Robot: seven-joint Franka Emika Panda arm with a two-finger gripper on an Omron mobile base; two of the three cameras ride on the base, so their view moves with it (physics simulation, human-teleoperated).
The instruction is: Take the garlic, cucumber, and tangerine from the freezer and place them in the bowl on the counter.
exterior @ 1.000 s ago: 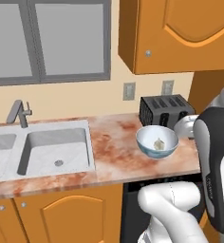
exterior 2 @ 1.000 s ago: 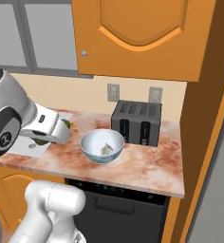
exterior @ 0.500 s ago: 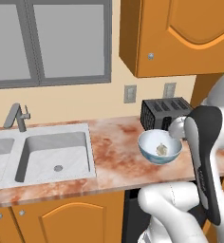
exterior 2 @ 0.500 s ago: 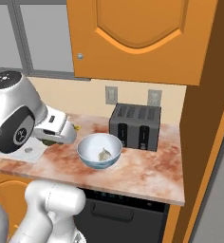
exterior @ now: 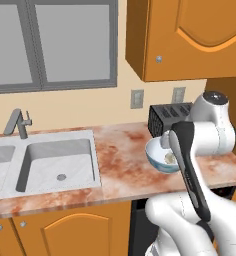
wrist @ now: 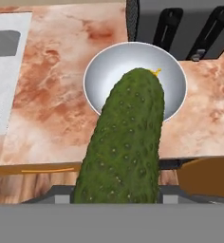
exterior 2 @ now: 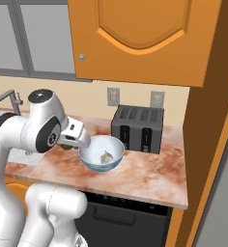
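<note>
Swinging closer over bowl (exterior 2: 102, 153) since a second ago, with base views shifting too. Gripper (exterior 2: 67, 141) clenching cucumber (wrist: 124, 142), holding it just beside bowl rim, above counter (exterior 2: 149, 172). Bowl sitting on counter in front of toaster (exterior 2: 138, 128), holding garlic (exterior 2: 106, 157) inside white interior. Sink (exterior: 60, 162) lying well left of bowl. Showing no readable writing or labels anywhere.

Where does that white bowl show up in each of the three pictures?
Left base view: bowl right of centre on the counter, partly behind the arm.
Right base view: bowl at centre, left of the toaster.
Hand view: bowl upper centre, behind the cucumber.
Shared landmark: the toaster.
</note>
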